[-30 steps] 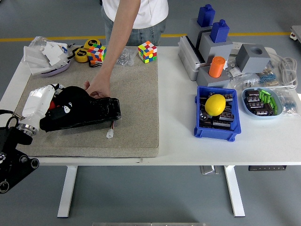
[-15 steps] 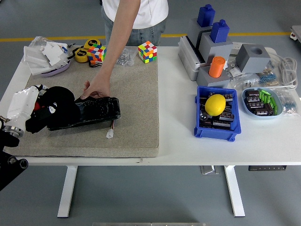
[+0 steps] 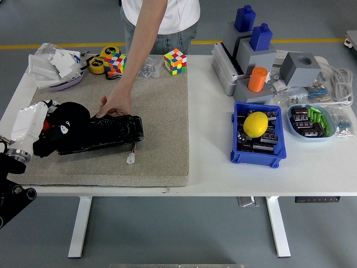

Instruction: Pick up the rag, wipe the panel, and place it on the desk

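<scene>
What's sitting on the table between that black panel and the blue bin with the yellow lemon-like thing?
In the head view, only bare beige mat and white tabletop lie between the black panel and blue bin.

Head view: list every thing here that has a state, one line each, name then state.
left hand: on the panel's left end, shut on the rag.
rag: black, bunched under the left hand.
panel: black, lying flat on the mat.
person's hand: pressed on the panel's far edge.
mat: flat on the table.
yellow ball: resting in the blue bin.
blue bin: upright, filled.
</scene>
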`<control>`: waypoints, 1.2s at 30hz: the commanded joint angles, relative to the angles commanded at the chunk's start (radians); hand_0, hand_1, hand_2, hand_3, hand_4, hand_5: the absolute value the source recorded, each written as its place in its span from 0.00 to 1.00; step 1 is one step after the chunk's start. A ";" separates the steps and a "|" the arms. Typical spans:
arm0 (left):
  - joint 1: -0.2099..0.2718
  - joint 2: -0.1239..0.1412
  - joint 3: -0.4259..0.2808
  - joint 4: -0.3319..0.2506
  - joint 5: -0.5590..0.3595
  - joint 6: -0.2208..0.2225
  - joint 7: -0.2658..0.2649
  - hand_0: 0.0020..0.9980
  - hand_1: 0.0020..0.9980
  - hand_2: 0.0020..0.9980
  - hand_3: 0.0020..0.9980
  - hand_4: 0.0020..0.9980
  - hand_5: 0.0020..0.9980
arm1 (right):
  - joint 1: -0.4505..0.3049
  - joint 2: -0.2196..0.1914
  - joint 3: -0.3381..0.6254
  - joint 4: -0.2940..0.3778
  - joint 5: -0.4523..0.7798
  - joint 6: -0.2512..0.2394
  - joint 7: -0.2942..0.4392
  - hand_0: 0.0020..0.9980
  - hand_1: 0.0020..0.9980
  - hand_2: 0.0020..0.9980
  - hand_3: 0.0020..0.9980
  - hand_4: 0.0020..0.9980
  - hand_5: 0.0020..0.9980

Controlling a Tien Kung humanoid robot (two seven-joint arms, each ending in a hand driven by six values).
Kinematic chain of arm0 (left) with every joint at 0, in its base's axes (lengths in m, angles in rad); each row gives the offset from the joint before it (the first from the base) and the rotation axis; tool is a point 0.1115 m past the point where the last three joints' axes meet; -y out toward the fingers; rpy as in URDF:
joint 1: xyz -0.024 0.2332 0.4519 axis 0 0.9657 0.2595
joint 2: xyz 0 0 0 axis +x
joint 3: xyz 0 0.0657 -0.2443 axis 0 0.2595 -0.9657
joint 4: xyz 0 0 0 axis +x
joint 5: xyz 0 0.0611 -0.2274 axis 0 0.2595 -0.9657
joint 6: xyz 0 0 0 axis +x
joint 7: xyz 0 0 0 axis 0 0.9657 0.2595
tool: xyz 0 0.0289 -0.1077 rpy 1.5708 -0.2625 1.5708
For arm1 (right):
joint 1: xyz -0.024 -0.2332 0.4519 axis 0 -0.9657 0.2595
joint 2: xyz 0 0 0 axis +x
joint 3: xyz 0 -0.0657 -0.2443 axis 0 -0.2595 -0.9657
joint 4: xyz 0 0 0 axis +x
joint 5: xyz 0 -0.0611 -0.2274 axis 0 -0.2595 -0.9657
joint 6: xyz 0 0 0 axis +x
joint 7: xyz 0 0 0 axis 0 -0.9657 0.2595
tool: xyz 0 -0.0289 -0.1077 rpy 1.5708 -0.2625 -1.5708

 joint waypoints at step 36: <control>-0.129 -0.085 0.214 -0.099 -0.002 0.000 0.048 0.19 0.07 0.25 0.57 0.52 0.17 | 0.006 -0.009 -0.011 0.000 0.004 0.007 0.003 0.75 0.65 0.69 0.59 0.96 0.58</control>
